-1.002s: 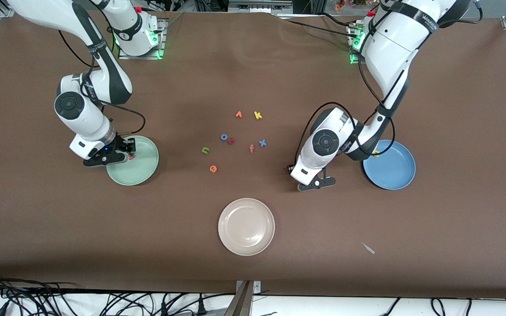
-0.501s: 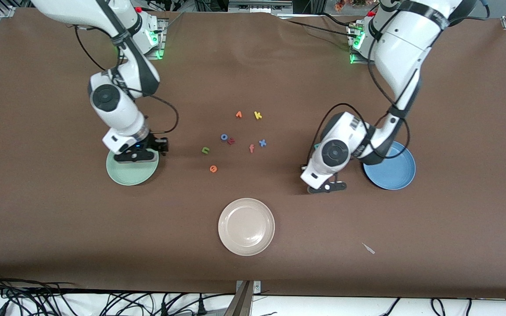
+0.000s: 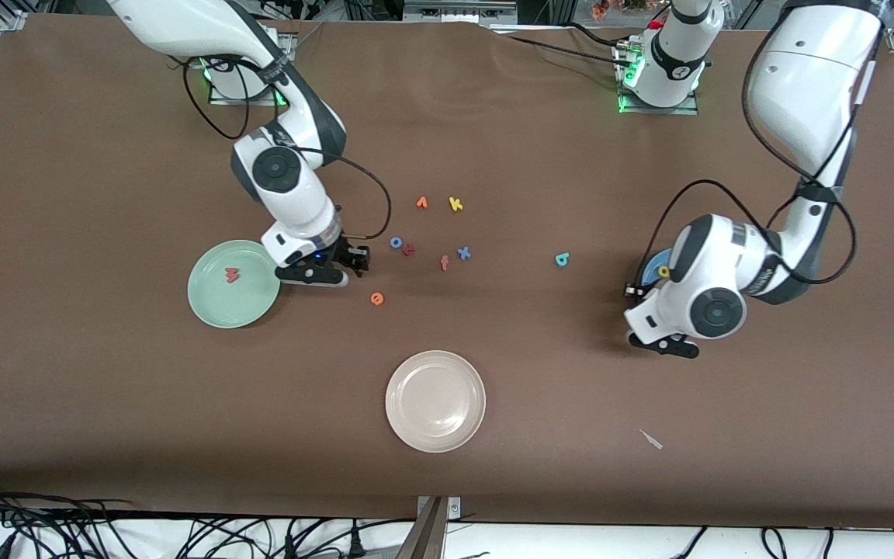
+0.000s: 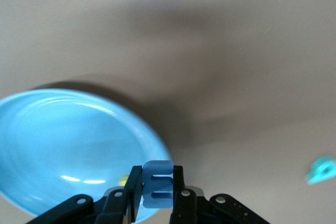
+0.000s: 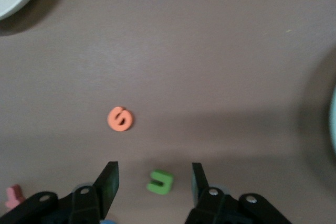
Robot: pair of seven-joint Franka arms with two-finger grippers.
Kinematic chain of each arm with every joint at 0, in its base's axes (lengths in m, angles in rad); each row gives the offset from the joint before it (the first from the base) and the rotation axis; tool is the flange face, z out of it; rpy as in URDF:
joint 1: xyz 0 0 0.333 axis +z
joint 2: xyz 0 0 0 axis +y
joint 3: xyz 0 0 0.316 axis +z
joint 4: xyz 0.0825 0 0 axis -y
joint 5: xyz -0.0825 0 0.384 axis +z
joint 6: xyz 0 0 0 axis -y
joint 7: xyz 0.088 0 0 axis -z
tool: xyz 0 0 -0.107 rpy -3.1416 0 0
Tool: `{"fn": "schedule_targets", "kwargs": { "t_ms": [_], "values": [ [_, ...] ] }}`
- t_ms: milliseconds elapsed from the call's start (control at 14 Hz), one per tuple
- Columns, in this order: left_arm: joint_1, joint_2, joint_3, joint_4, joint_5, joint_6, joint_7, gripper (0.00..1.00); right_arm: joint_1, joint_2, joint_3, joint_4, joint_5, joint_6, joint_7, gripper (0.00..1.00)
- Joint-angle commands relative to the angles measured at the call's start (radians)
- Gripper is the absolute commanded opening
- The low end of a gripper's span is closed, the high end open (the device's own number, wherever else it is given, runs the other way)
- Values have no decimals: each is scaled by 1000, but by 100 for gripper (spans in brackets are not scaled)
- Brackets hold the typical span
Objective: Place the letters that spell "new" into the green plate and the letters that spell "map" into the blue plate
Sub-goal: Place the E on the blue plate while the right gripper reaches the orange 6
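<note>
Three round plates sat on the brown counter (image 3: 105,404). The green plate (image 3: 214,307), toward the right arm's end, held one salmon-red "w" (image 3: 232,273). The blue plate (image 4: 47,145), toward the left arm's end, was mostly hidden by the left arm in the front view; one yellow "a" (image 3: 663,271) lay in it. The beige plate (image 3: 435,401), nearest the front camera, held nothing.

Seven loose letters showed in the front view: orange "e" (image 3: 376,298), blue "o" (image 3: 396,242), a red letter (image 3: 408,249) touching it, salmon "f" (image 3: 444,263), blue "x" (image 3: 463,252), yellow "k" (image 3: 455,204) and an orange letter (image 3: 421,203). The teal "p" (image 3: 562,259) lay apart, between this cluster and the blue plate.

The right claw (image 5: 153,182) hung with fingers spread, holding nothing, straddling the olive-green "n" (image 5: 160,181) just beside the green plate. The left claw (image 4: 157,187) was clamped on the blue "m" (image 4: 157,183) over the blue plate's rim.

Wide bare counter lay along the front and side edges.
</note>
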Motion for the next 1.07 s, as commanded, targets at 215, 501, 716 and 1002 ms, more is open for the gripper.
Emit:
{"fn": "schedule_targets", "kwargs": {
  "t_ms": [215, 501, 716, 1002],
  "values": [
    [98, -27, -15, -91, 63, 24, 239, 84, 65, 154, -18, 152, -189, -7, 262, 64],
    [86, -76, -37, -92, -61, 24, 117, 100, 67, 192, -18, 175, -226, 1, 308, 64],
    [86, -78, -140, -114, -62, 70, -138, 100, 84, 215, -18, 201, -227, 1, 330, 64],
    [86, -154, -231, -344, -54, 360, -440, 100, 88, 227, -24, 208, -243, 1, 337, 64]
  ]
}}
